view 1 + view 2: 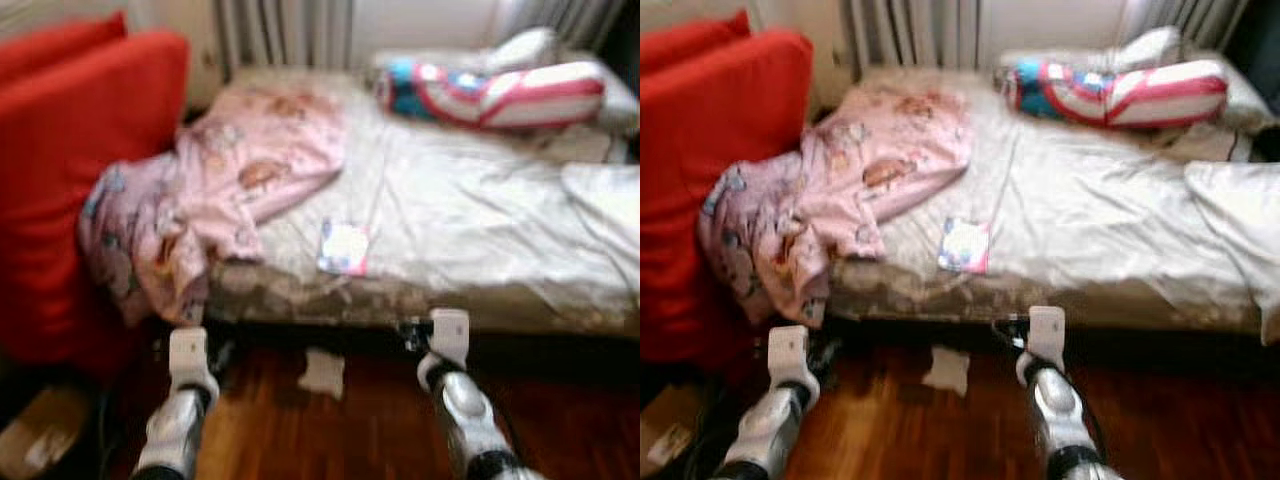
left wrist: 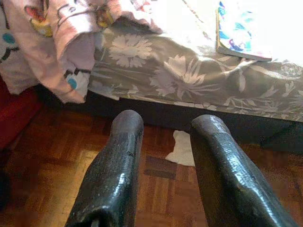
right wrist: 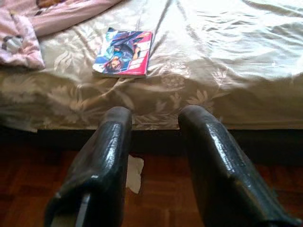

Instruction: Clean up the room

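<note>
Up front, the head views, somewhat blurred, show a bed (image 1: 470,220) covered by a pale flowered sheet, its near edge facing the robot. A pink blanket (image 1: 230,180) lies bunched over the bed's left end and spills down off the near left corner toward the wooden floor (image 1: 330,430). A small bright book (image 1: 343,247) lies flat on the sheet close to the near edge, just right of the blanket. At the far right corner sits a striped pillow (image 1: 500,90) in red, white and blue. A red cushion (image 1: 80,170) stands against the bed's left end. On the floor just below the near edge lies a scrap of white paper (image 1: 322,372), between the two silver arms that reach forward low over the floor.

From the left wrist, the left gripper (image 2: 165,137) hangs above the floor with its two black fingers apart and nothing between them; the paper scrap lies beyond its tips, and the blanket's hanging fold is off to one side.

From the right wrist, the right gripper (image 3: 154,123) likewise has its fingers spread and empty, pointed at the bed's near edge, with the book on the sheet beyond and the paper scrap on the floor below.
</note>
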### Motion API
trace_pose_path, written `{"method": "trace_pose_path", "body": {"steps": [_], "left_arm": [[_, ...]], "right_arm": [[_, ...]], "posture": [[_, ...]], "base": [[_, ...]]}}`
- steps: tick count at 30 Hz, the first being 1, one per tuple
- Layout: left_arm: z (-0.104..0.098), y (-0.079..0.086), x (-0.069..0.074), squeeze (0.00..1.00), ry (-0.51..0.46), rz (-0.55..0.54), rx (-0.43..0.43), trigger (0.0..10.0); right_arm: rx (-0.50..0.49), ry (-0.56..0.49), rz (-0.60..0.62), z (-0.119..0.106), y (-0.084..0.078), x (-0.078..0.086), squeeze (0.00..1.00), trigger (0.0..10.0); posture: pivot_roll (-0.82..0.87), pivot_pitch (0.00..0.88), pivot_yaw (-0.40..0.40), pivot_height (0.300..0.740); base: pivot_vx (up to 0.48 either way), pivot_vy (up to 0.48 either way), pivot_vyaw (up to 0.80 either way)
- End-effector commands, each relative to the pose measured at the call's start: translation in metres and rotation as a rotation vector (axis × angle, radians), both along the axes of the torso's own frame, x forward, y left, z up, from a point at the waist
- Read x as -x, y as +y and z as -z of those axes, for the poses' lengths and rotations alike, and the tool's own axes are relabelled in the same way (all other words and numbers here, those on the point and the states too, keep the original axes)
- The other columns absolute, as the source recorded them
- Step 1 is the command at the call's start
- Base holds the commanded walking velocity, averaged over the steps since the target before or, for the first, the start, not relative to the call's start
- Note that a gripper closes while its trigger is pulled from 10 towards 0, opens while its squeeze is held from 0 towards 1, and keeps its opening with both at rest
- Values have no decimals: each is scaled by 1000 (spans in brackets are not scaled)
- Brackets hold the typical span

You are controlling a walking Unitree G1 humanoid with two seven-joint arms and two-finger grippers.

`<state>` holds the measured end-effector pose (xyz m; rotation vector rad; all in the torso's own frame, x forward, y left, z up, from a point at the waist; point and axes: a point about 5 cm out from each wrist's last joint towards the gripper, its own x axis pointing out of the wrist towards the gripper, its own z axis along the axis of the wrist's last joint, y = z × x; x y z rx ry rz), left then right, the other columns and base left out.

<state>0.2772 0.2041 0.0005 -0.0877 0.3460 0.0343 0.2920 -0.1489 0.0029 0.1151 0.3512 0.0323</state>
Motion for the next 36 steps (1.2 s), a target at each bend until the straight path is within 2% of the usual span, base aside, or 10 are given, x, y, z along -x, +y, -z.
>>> {"method": "trace_pose_path", "body": {"steps": [1, 6, 11, 13, 21, 27, 30, 36], "left_arm": [[1, -1, -1, 0, 6, 6, 10, 10000], [5, -3, -1, 0, 32, 0, 23, 10000], [6, -1, 0, 0, 39, -7, 29, 10000], [6, -1, 0, 0, 38, -9, 32, 10000], [5, -3, -2, 0, 25, -6, 33, 10000], [2, -5, -4, 0, 9, 1, 33, 10000], [1, -6, -5, 0, 4, 6, 24, 10000], [-2, -7, -7, 0, -18, 13, 23, 10000]], "right_arm": [[13, -2, 1, 0, -4, 0, 0, 10000], [21, -17, -11, -2, -3, -1, 0, 10000], [26, -20, -34, -2, 1, -1, 0, 10000], [2, -20, -23, -2, 1, -1, 0, 10000], [25, -20, -52, -2, 2, -1, 0, 10000], [23, -25, -58, -3, 3, -1, 0, 10000], [16, -20, -37, -3, 0, -2, 0, 10000], [15, -29, -11, -4, -3, -3, 0, 10000]], "posture": [[-69, 65, -23, 740], [-67, 65, -24, 740], [-65, 59, -27, 740], [-67, 59, -27, 740], [-67, 53, -28, 740], [-68, 48, -28, 740], [-68, 45, -28, 740], [-68, 33, -26, 740]], "base": [[334, 0, 0], [353, 0, 0], [373, 0, 721], [379, 0, 0], [382, 0, 0], [384, 0, 754], [379, 0, 0], [0, 0, 0]]}}
